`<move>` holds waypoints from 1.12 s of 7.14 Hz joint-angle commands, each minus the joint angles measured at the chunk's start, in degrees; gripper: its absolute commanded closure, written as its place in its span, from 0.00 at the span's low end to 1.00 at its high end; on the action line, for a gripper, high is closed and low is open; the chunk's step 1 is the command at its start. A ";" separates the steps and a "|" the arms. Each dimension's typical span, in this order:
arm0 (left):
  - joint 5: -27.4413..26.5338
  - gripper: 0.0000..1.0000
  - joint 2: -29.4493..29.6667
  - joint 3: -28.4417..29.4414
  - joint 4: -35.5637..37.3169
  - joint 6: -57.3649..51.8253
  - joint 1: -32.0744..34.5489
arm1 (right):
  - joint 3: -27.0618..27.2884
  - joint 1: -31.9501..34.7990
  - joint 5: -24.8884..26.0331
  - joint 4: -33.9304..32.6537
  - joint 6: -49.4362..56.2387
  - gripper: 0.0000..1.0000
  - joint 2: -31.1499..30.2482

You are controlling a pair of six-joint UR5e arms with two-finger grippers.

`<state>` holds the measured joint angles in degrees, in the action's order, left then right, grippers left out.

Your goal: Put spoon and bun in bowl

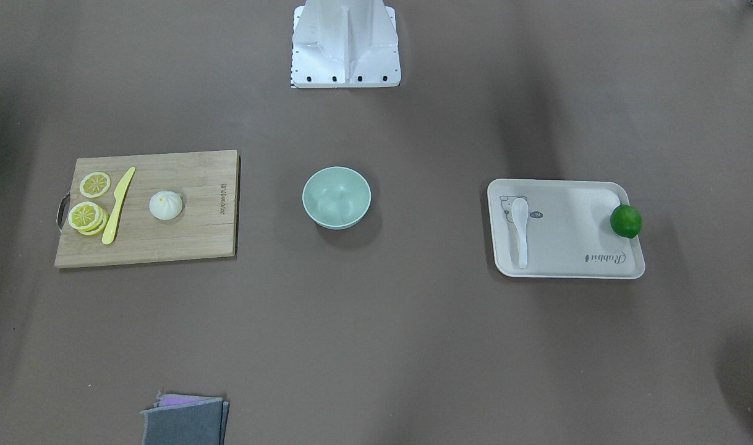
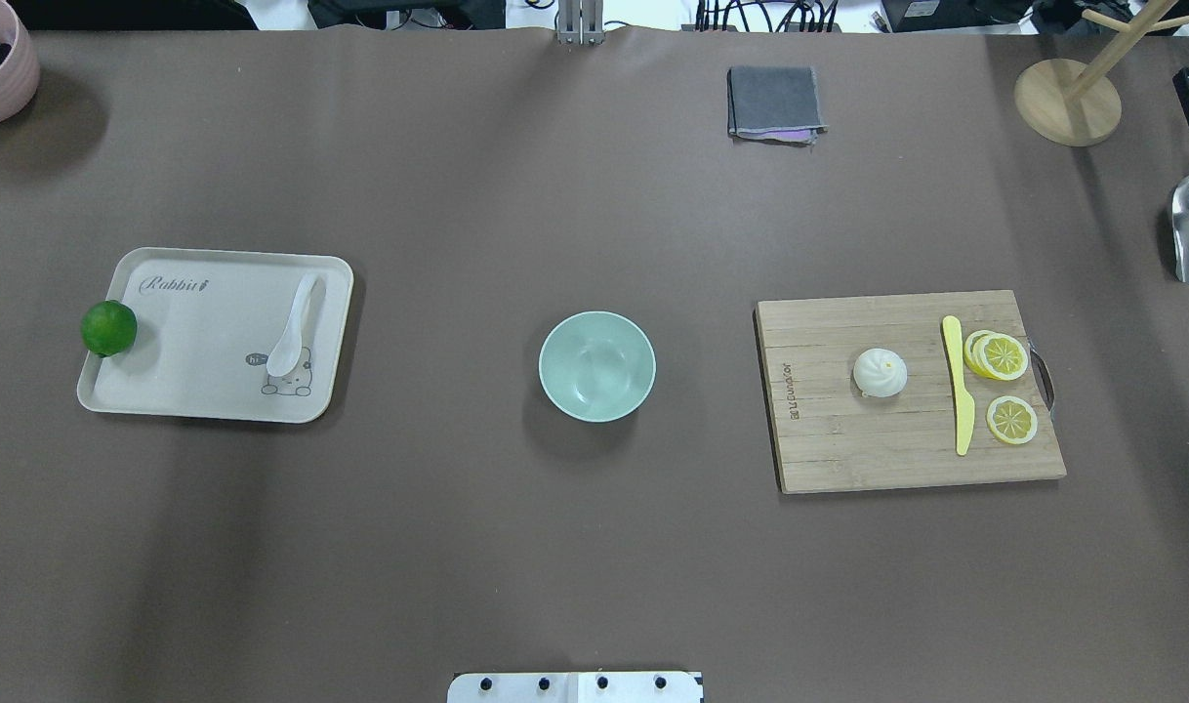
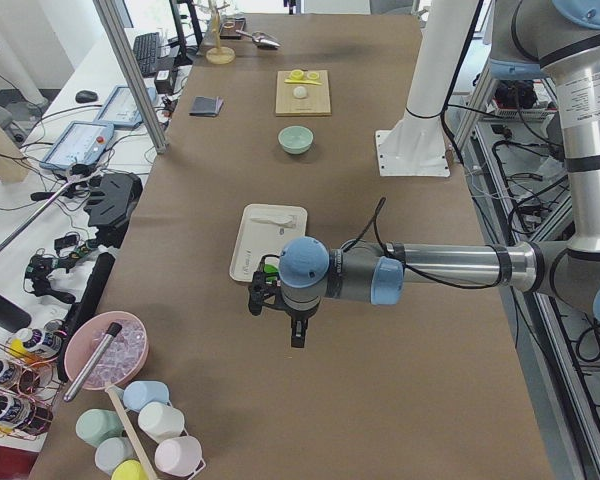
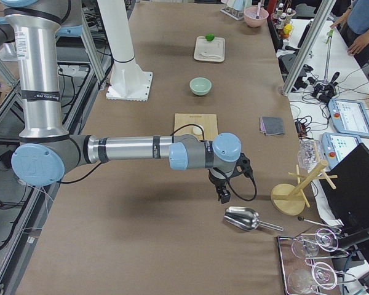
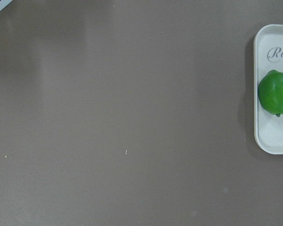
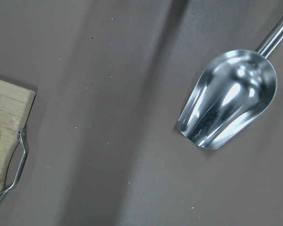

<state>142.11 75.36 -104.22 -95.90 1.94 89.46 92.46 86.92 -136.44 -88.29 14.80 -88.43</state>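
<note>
Spoon [image 2: 297, 322] and bun [image 2: 880, 372] flank the bowl [image 2: 596, 366]; pinch the spoon's handle crosswise. Whether the left gripper [image 3: 296, 333] or right gripper [image 4: 223, 196] is spread, I cannot tell.

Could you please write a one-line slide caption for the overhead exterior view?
Empty mint bowl at centre; spoon on the rabbit tray, left; bun on the cutting board, right.

spoon [image 2: 297, 322]: one
bun [image 2: 880, 373]: one
bowl [image 2: 565, 383]: one
lime [image 2: 108, 328]: one
knife [image 2: 959, 391]: one
tray [image 2: 194, 342]: one
board [image 2: 829, 439]: one
lemon slices [image 2: 1011, 420]: at least three
</note>
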 commanded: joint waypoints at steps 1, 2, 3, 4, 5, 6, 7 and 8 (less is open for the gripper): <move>0.54 0.01 -0.21 0.42 -1.04 0.17 0.10 | 0.00 0.00 0.30 0.05 -0.03 0.00 0.27; 0.54 0.01 -0.21 0.25 -1.13 0.09 0.19 | -0.17 -0.52 0.30 0.05 -0.03 0.00 0.45; 0.45 0.01 -0.13 0.33 -1.13 0.00 0.19 | -0.08 -0.61 0.21 0.05 0.06 0.00 0.28; 0.54 0.01 -0.13 -0.01 -1.13 0.08 0.19 | 0.00 -0.62 0.21 0.05 -0.03 0.00 0.27; 0.54 0.01 -0.30 -0.19 -1.13 0.00 0.28 | 0.09 -0.62 0.21 0.05 -0.03 0.00 0.45; 0.54 0.01 -0.30 -0.19 -1.13 0.00 0.28 | 0.27 -0.62 0.12 0.05 0.14 0.00 0.45; 0.54 0.01 -0.30 -0.19 -1.39 0.00 0.28 | 0.44 -0.62 0.30 0.05 0.67 0.00 0.54; 0.54 0.01 -0.30 0.07 -2.79 0.08 0.19 | 0.44 -0.88 0.47 -0.04 0.76 0.00 0.62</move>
<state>142.65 75.07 -104.34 -97.52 1.95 89.72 92.82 86.23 -136.16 -88.26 15.28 -87.90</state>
